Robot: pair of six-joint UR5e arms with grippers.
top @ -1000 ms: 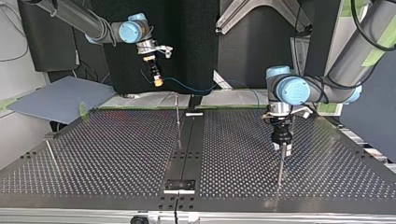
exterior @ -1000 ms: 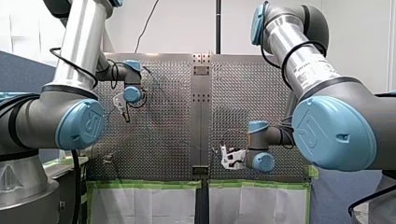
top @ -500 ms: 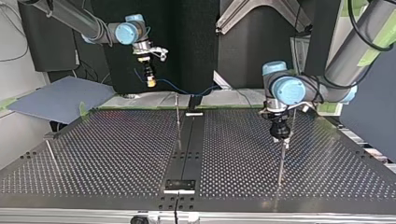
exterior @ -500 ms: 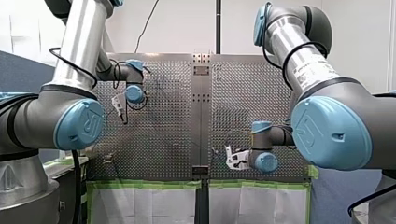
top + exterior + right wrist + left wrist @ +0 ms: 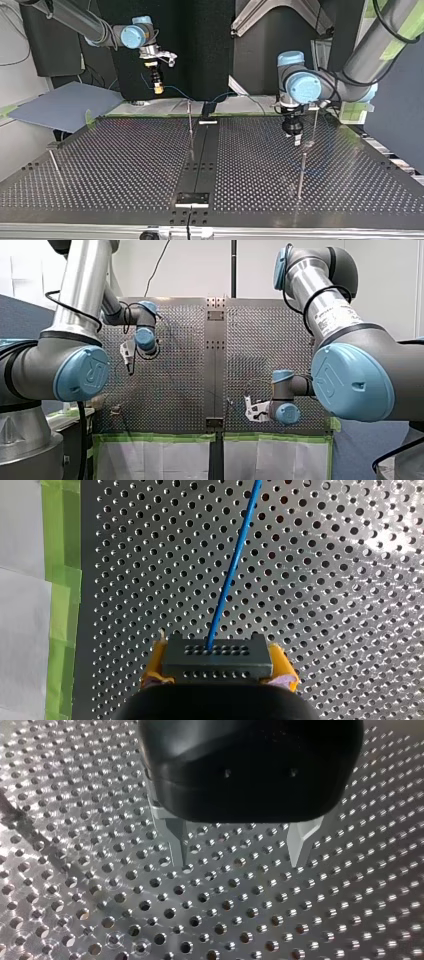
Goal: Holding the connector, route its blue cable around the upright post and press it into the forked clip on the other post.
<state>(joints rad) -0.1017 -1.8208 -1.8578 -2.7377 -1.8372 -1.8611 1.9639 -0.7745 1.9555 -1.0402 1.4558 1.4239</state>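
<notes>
— Right wrist view: our right gripper [image 5: 218, 664] clamps its yellow pads [image 5: 154, 666] on the connector [image 5: 217, 655]. Which way does the blue cable [image 5: 232, 565] run?
— Straight ahead of us, its long axis in line with the gripper, over the perforated table [image 5: 350, 605]. Top view: we hold the connector high at the left; the upright post [image 5: 190, 120] stands lower, to its right, so our right arm is the nearer.
— And our left gripper [image 5: 240, 861]?
— Metal fingers [image 5: 177, 845] apart, nothing between them, near the other post [image 5: 301, 172]; its fork is too small to confirm.
</notes>
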